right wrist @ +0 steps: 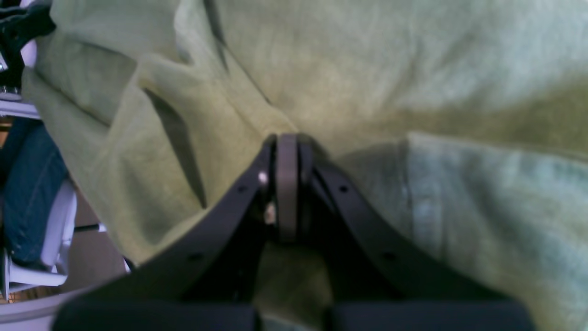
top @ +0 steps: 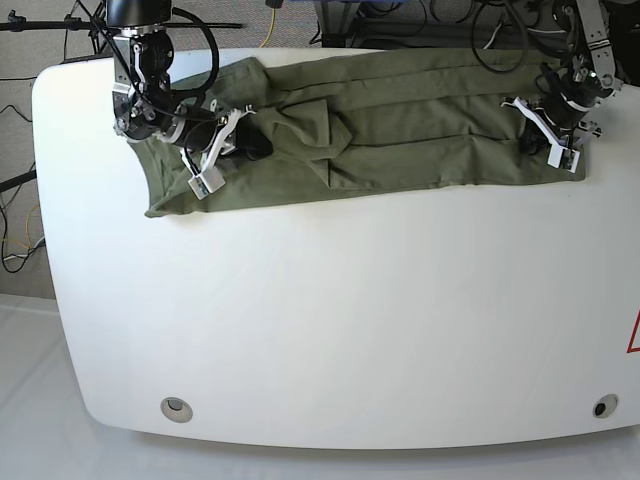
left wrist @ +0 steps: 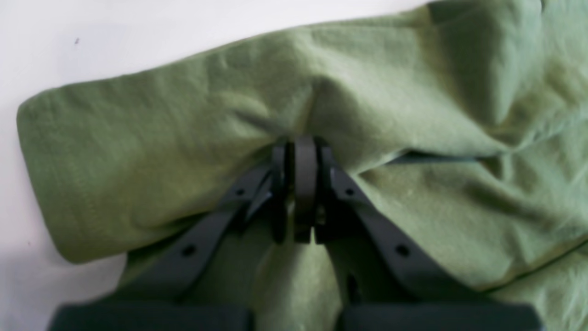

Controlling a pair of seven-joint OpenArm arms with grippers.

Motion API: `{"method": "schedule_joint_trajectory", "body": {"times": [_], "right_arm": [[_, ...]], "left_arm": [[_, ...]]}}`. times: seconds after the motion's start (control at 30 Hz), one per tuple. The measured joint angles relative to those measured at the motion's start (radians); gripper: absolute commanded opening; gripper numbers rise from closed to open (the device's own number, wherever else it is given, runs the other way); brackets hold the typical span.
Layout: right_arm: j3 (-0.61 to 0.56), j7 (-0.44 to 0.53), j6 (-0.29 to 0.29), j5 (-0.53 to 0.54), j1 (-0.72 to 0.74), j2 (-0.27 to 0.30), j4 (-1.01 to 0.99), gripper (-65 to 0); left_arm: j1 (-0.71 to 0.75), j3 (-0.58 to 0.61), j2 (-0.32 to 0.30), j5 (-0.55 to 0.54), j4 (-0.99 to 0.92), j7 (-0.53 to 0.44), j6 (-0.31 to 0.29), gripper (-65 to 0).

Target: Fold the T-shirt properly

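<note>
The shirt (top: 400, 140) is spread as a long, narrow band along the far edge of the table (top: 330, 330), running almost from the far-left corner to the far-right corner. It is folded lengthwise, w/ several overlapping layers and creases seen near its middle. The near half of the table is left bare white.

The left gripper (left wrist: 303, 151) is seen clenched on the shirt: in the left wrist view the jaws are pressed together w/ a pinch of green cloth drawn into them, and folds radiate from the grip. A rounded folded end of the shirt is seen to the left of the jaws in that view, lying on the white surface. In the base view this gripper (top: 545, 130) is placed at the shirt's end by the far-right corner.

The right gripper (right wrist: 287, 151) is likewise clamped on the shirt, jaws together, w/ cloth bunched around the tips. A paler, blurred layer is seen at the right of that view; whether it is a hem or a sleeve cannot be told. In the base view this gripper (top: 250, 140) is placed near the shirt's other end, toward the far-left corner, and the cloth there is gathered and rumpled.

The two grippers are kept well apart, one at each end of the band.
</note>
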Motion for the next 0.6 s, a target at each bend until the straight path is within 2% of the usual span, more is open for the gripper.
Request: {"method": "schedule_joint_trajectory", "body": {"times": [0.2,0.37,0.6], "right_arm": [[0.018,-0.049,-0.003,-0.032,0.06,0.0,-0.006,-65.0],[0.022,-0.062,-0.032,-0.069,0.098,0.008,-0.008,-65.0],[0.008,-0.106,-0.026,-0.052,0.13,0.023,-0.026,-65.0]], "left_arm": [[-0.002,0.0,-0.001,0.001,0.003,0.002,0.002,-64.7],[-0.012,0.001,-0.001,0.008,0.003,0.01,-0.002,-64.7],[-0.076,0.008,0.0,0.027,-0.02,0.052,-0.007,-64.3]]}}
